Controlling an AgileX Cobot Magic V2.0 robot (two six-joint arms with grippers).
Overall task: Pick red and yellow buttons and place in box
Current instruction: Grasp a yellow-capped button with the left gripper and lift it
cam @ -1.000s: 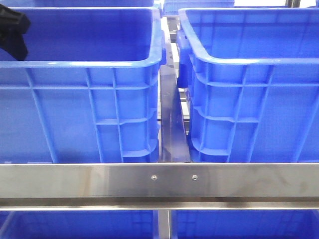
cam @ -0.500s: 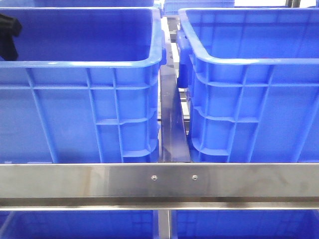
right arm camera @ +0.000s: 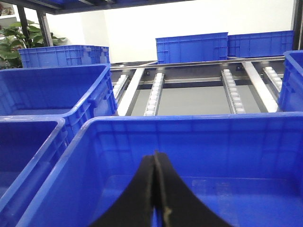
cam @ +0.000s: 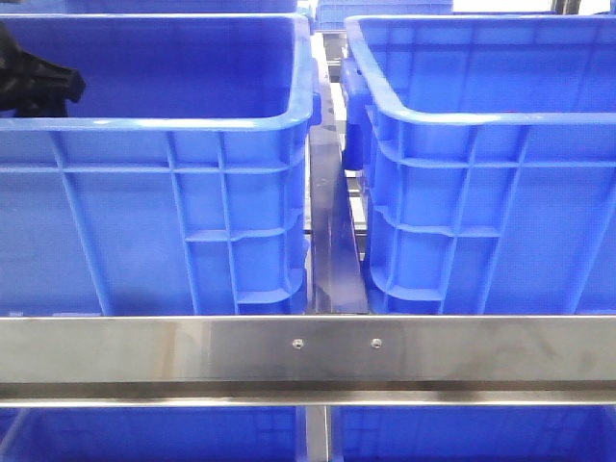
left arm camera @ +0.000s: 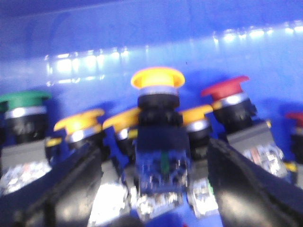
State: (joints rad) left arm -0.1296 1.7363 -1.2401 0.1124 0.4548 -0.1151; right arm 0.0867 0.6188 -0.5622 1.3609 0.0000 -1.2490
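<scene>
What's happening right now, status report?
Left gripper open around yellow button. Right gripper shut, empty, above bin. Other buttons crowd close.

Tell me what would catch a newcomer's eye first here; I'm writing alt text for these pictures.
The cluster of push buttons in the left wrist view: a yellow button stands tallest between the open left end effector's fingers, with a red button and a green button off to either side. Next, two big blue bins fill the front view, the left bin and right bin side by side. The right end effector hangs shut over a blue bin.
</scene>
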